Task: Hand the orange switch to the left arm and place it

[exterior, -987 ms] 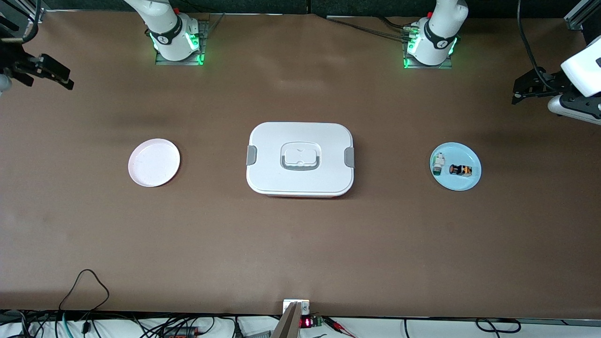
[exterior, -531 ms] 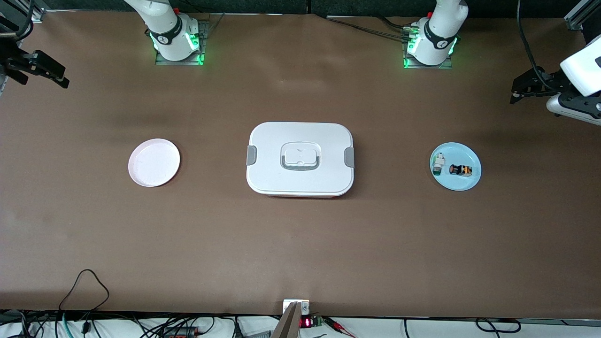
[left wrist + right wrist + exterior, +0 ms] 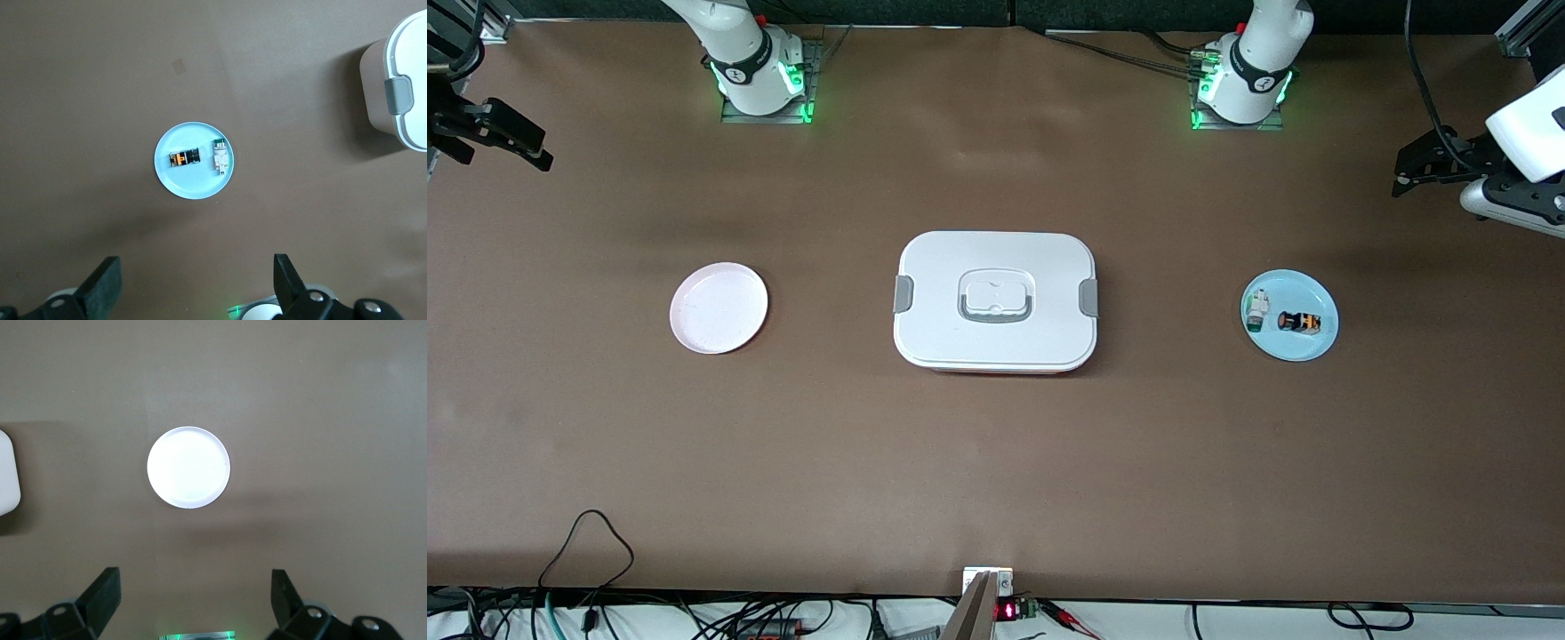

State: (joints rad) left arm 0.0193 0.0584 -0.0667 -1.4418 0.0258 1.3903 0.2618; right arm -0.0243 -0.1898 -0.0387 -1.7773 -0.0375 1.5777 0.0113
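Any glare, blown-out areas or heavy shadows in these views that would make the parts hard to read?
Front view: even light, soft shadows; the orange switch reads clearly on the blue plate. Left wrist view: switch and white-and-green component sharp, box casting a dark shadow. Right wrist view: the pale plate is blown out to flat white, no surface detail.

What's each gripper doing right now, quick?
Left gripper: open, holding nothing, high above the blue plate.
Right gripper: open, holding nothing, high above the white plate.
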